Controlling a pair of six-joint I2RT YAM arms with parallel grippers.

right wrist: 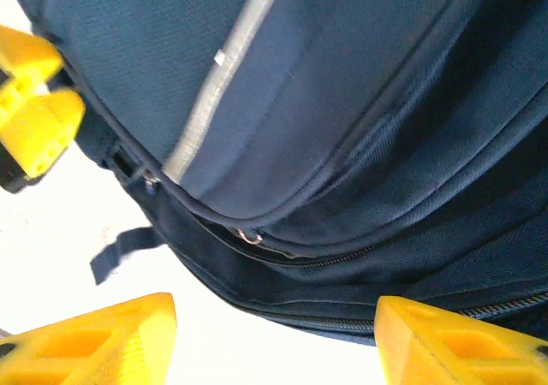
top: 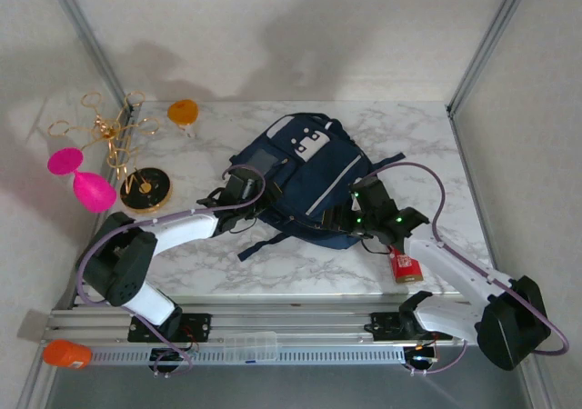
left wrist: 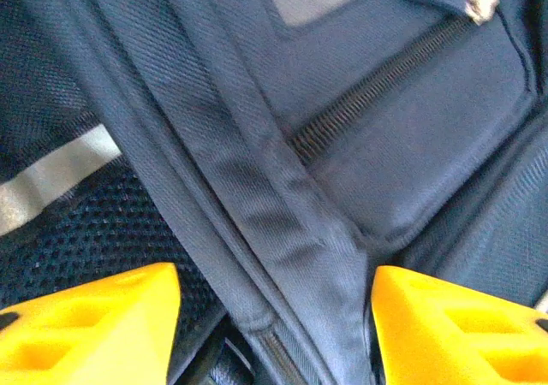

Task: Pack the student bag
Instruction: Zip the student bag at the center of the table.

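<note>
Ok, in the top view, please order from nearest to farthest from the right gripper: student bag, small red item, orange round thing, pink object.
1. student bag: directly at the right gripper, in the middle.
2. small red item: close, on the near right side.
3. orange round thing: far left, at the back.
4. pink object: left edge, farthest.

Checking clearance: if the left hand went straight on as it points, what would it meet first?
Likely the student bag: its navy fabric fold by the zipper sits just ahead of the left hand.
</note>
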